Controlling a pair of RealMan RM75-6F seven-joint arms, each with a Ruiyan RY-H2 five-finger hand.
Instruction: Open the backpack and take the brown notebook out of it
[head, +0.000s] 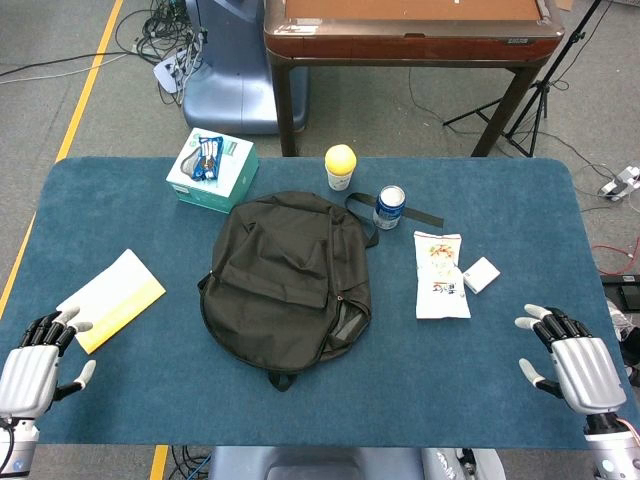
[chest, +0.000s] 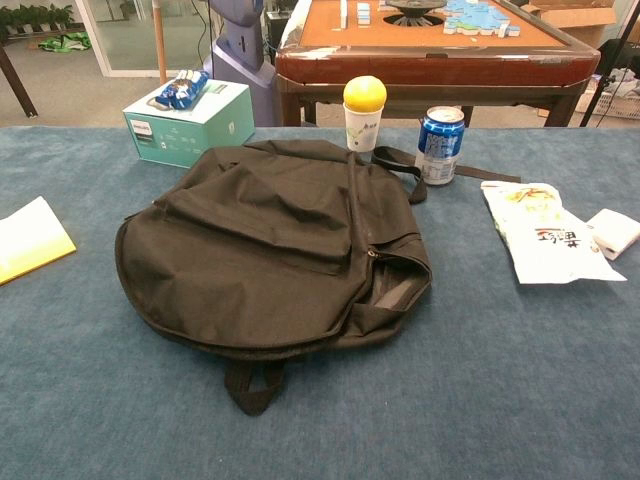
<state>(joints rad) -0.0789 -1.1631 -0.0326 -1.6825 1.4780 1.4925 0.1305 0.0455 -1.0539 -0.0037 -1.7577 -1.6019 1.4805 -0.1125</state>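
A dark olive backpack (head: 285, 275) lies flat in the middle of the blue table, also in the chest view as the backpack (chest: 270, 250). Its zipper (chest: 375, 255) is partly parted along the right side, showing a grey lining. No brown notebook shows in either view. My left hand (head: 35, 365) hovers above the table's near left corner, fingers spread, holding nothing. My right hand (head: 572, 362) hovers above the near right corner, fingers apart and empty. Both hands are far from the backpack and out of the chest view.
A yellow-and-white booklet (head: 112, 298) lies left of the backpack. Behind it stand a teal box (head: 212, 172), a cup with a yellow ball (head: 340, 165) and a blue can (head: 389, 207). A snack bag (head: 441, 275) and a small white packet (head: 481, 274) lie to the right.
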